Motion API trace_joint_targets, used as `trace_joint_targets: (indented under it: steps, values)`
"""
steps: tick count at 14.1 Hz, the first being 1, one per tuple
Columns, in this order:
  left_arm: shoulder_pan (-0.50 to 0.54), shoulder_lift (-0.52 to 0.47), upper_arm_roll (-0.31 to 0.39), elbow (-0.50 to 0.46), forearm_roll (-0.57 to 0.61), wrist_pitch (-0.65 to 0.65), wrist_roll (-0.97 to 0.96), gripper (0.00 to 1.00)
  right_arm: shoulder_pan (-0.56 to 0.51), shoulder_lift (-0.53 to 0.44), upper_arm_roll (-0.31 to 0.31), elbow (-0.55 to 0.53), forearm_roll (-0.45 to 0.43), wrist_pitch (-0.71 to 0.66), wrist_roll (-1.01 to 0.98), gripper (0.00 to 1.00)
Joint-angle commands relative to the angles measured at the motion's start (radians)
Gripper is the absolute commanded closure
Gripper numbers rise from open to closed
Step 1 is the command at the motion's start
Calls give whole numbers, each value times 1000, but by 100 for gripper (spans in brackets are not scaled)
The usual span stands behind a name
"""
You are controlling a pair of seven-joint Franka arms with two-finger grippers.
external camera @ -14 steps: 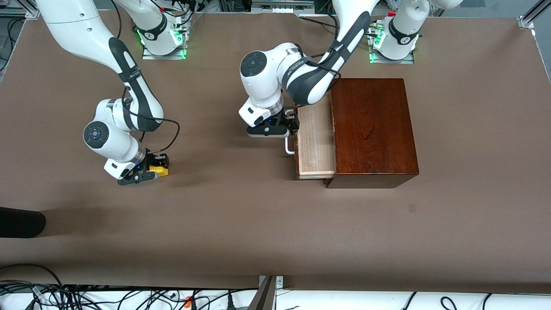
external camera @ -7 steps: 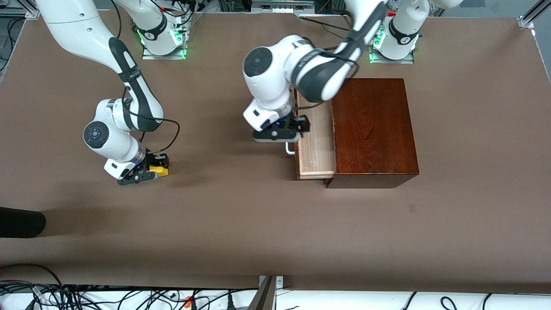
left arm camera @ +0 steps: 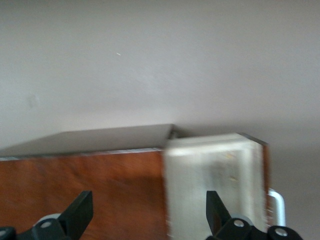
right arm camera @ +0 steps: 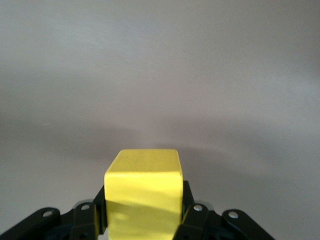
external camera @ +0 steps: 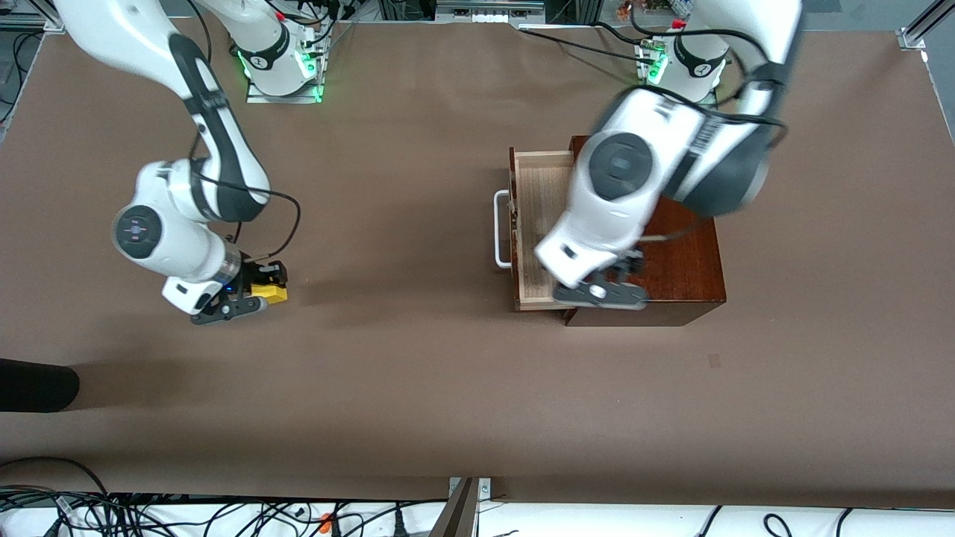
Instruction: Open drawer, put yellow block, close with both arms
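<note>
The dark reddish-brown wooden box (external camera: 686, 253) stands toward the left arm's end of the table. Its drawer (external camera: 539, 216) is pulled out, showing a pale interior and a white U-shaped handle (external camera: 501, 227). My left gripper (external camera: 606, 289) is open and empty, up over the seam between the box top and the drawer; the left wrist view shows the box (left arm camera: 100, 190), the drawer (left arm camera: 215, 170) and the handle (left arm camera: 277, 205) below it. My right gripper (external camera: 250, 293) is shut on the yellow block (external camera: 270, 292), held well above the table, also seen in the right wrist view (right arm camera: 144, 195).
A dark rounded object (external camera: 37, 384) lies at the table's edge at the right arm's end. Cables (external camera: 149, 511) run along the edge nearest the camera. Bare brown table (external camera: 403, 313) lies between the block and the drawer.
My left gripper has left the drawer handle, risen and swung over the box and drawer. The drawer stays open. My right arm has lifted with the yellow block.
</note>
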Motion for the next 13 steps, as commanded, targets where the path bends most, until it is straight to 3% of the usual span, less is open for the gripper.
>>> trace_joint_targets:
  steps: [1, 3, 5, 9, 13]
  values:
    - [79, -23, -13, -4, -24, -15, 104, 0, 12, -41, 25, 160, 3, -234, -5, 80]
    - [123, -50, -9, -11, -22, -20, 189, 0, 51, -30, 26, 304, 4, -395, 1, 80]
    - [194, -84, -12, -24, -22, -128, 314, 0, 120, -29, 26, 376, 13, -457, 34, 80]
    - [282, -164, -10, -24, -106, -389, 431, 0, 295, 49, 26, 499, 6, -466, 39, 80]
    - [311, -272, -10, -122, -106, -393, 430, 0, 477, 166, 25, 652, -19, -435, 28, 80]
